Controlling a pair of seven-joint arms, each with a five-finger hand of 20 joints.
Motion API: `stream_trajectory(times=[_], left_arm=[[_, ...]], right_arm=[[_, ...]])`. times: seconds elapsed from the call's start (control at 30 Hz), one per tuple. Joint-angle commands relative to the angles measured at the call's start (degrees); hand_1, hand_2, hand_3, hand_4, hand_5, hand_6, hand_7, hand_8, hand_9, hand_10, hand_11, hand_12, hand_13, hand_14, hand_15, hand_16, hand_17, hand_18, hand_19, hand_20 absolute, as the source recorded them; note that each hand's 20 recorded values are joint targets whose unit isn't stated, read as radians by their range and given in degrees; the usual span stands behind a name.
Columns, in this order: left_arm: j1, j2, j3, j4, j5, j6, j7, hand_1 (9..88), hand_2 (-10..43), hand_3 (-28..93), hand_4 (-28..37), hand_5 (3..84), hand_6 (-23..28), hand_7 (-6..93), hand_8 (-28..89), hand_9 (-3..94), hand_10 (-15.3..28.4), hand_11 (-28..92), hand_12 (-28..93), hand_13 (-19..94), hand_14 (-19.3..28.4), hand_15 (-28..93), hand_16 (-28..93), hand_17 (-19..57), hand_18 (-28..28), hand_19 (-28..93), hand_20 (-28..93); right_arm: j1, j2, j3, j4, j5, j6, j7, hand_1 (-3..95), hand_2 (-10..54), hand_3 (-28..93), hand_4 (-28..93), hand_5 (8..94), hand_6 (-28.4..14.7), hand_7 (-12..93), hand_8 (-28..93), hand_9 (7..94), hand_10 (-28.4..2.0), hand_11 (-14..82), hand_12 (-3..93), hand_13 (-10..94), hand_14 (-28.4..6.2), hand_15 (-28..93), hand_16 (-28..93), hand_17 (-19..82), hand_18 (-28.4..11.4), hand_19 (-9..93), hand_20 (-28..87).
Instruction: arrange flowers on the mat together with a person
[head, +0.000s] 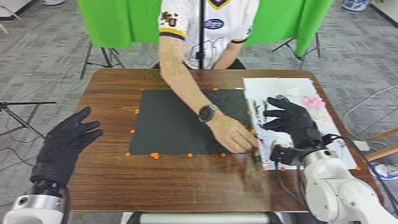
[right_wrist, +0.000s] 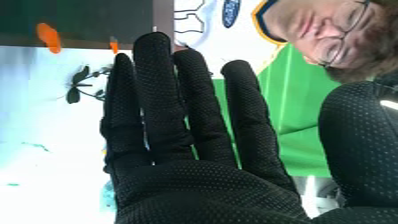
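While the right hand (head: 298, 124) is held over the white sheet (head: 266, 87), its fingers are seen extended, slight gaps between them, nothing clamped. Left hand (head: 60, 150) is parked with fingers apart, off the side of the dark mat (head: 169, 122).

Pink flower (head: 313, 102): on the sheet, just beside the right fingers, on the side away from the person's hand (head: 233, 136). Dark-leaved sprig (right_wrist: 84, 86): beside the same fingers, opposite the thumb, near the mat edge. The person's fingertips are put down where mat and sheet meet, near the right fingers; whether a stem is pinched there can't be told.

Step in hand, as judged: a flower to be picked off the sheet. The stem should be lined up across the fingers before they are lowered, then pinched between thumb and fingertips, well below the petals. Light force only; stems will probably bend or roll if nudged. The lift should be held until the person's hand is well apart from the fingers, else a knock is likely. Petals to be kept off the glove, since they may be crushed or snagged.
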Motion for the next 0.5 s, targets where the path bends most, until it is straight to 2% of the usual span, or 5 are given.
stream_trajectory(times=[0.03,0.5], left_arm=[[0.63,-0.05,0.26,0.03,-0.33,0.57,0.01,25.2,5.3,80,-26.5,33.4,7.6,16.9,-12,32.0,19.5,34,9,22,25.2,62,-13,-7.6,22.4,56,7],[0.74,-0.12,0.21,-0.01,-0.3,0.63,-0.05,25.1,5.4,80,-26.5,33.5,7.7,17.0,-12,32.0,19.6,34,9,22,25.3,62,-13,-7.7,22.4,56,7]], right_arm=[[-0.3,0.32,-0.18,-0.32,-0.12,0.74,-0.57,19.0,9.4,72,-25,47.7,-1.6,16,-12,52.8,-17.5,20.4,14.3,47,-20.7,61,7,17,-24.8,65,13],[-0.31,-0.06,-0.07,-0.34,-0.33,0.44,-0.37,19.0,9.4,72,-24,47.8,-1.6,16,-12,52.9,-17.5,20.4,14.3,47,-20.7,61,7,17,-24.9,65,13]])
